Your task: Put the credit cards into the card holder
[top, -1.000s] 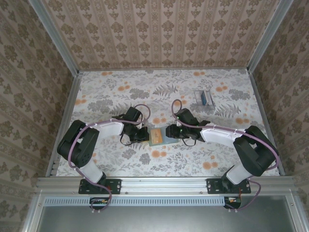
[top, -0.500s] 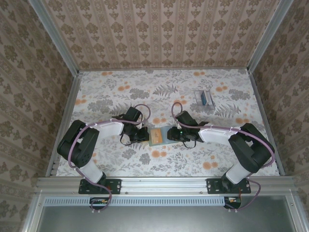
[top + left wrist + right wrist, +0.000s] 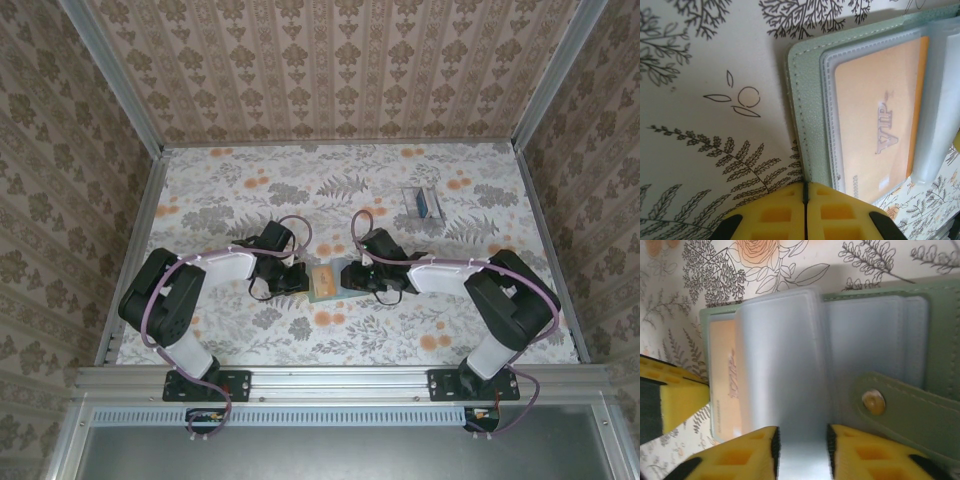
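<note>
- The small grey-green bifold card holder point(image 3: 325, 283) lies open on the floral-patterned table point(image 3: 230, 190), toward the middle of its near edge, between the two arms.
- Its clear plastic sleeves point(image 3: 785, 365) are fanned up from the fold. An orange "VIP" card point(image 3: 875, 130) sits in a sleeve on the left half, and a strap with a brass snap point(image 3: 873, 401) lies across the right cover.
- The left gripper point(image 3: 805, 189) has its yellow pads clenched together at the holder's left edge. Whether they pinch the stitched cover cannot be told.
- The right gripper point(image 3: 802, 435) stands with jaws ajar, a sleeve leaf lying in the gap, not visibly clamped.
- The credit cards point(image 3: 424, 203), white with a blue part, wait near the table's far right corner, well apart from the holder.
- The holder looks light and floppy, and its sleeves look limp and slick, apt to fall shut. It is best pinned by the cover's stitched rim, with a leaf lifted by its free edge.
- The cards look thin, stiff and slippery, so they are best taken by a short edge.
</note>
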Controlling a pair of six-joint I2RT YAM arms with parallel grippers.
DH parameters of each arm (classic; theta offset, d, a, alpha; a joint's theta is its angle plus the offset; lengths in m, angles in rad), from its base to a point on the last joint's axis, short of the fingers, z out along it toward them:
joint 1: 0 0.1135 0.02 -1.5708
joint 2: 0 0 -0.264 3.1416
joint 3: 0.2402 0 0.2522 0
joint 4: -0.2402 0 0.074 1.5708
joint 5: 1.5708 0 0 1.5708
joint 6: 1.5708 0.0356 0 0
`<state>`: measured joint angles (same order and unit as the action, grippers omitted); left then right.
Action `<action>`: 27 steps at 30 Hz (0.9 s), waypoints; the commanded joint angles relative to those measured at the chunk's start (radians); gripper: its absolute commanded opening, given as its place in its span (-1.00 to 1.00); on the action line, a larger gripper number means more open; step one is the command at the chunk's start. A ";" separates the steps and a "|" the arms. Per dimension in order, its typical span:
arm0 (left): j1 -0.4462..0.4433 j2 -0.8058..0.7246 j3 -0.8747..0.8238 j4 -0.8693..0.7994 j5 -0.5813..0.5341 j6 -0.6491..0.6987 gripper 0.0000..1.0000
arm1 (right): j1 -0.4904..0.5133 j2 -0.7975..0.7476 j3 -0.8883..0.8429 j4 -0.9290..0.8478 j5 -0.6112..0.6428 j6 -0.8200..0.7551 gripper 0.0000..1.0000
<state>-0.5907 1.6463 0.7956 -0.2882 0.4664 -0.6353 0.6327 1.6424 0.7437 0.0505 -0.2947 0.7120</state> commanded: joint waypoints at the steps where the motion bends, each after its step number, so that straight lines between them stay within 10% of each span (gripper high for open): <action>1: -0.009 -0.010 0.003 -0.031 -0.032 0.002 -0.86 | 0.005 0.015 0.014 0.058 -0.072 -0.008 -0.44; 27: -0.011 0.008 -0.006 0.013 -0.009 -0.017 -0.85 | -0.053 -0.111 -0.039 -0.100 0.078 -0.077 -0.20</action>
<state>-0.5953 1.6424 0.7925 -0.2810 0.4591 -0.6365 0.5804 1.4906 0.7132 -0.0086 -0.2096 0.6498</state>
